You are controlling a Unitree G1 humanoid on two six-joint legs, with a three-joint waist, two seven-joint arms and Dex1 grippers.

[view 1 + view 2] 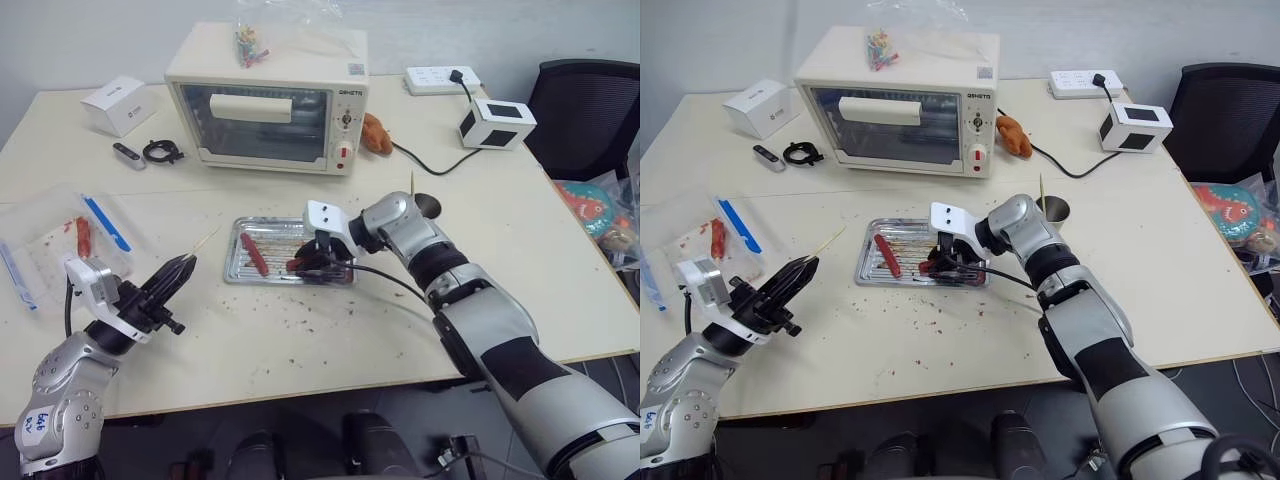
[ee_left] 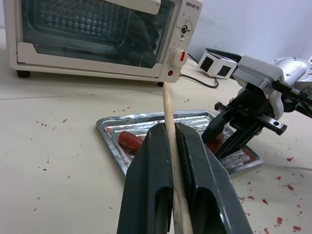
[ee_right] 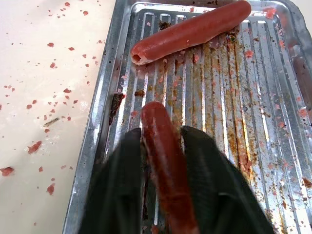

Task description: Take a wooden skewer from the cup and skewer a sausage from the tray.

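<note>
Gripping a smooth, glossy red sausage (image 3: 163,161) over the ribbed, stained metal tray (image 3: 273,122), our right hand (image 1: 318,262) pinches it; our left hand (image 2: 171,161) clamps the thin pale skewer (image 2: 168,112).

- The sausage (image 3: 163,161) between the right gripper's fingers (image 3: 214,195) runs off the wrist picture's lower edge, so its near end is cut off.
- The skewer (image 2: 171,146) passes down between the left gripper's fingers (image 2: 148,190); its lower end is cut off.
- The cup (image 1: 1053,209) is partly hidden behind the right arm.
- The tray (image 1: 245,268) has its right end covered by the right gripper (image 1: 318,262).
</note>
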